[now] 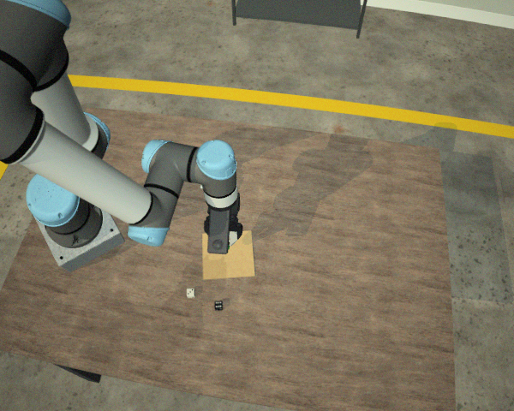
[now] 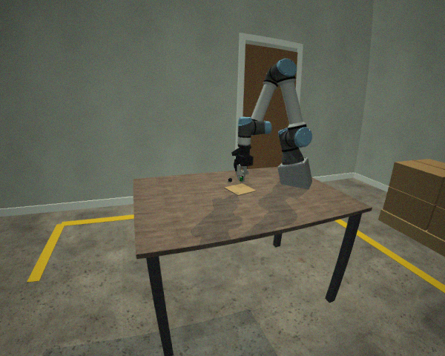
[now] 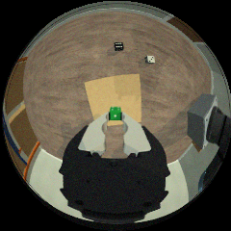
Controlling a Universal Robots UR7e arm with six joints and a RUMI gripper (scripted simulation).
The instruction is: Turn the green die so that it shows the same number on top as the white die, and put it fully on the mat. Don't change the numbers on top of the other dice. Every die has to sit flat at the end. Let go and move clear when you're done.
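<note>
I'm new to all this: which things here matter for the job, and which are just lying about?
Job:
green die, held in the gripper
white die
mat
black die (leave alone)

Lying about:
boxes
door

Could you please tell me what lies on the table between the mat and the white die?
Only bare wooden table shows between the mat and the white die in the top view; the black die sits off to the side.

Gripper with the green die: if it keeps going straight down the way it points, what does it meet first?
Most likely the tan mat. The gripper points down, shut on the green die, over the mat's near edge; exact height is unclear.
</note>
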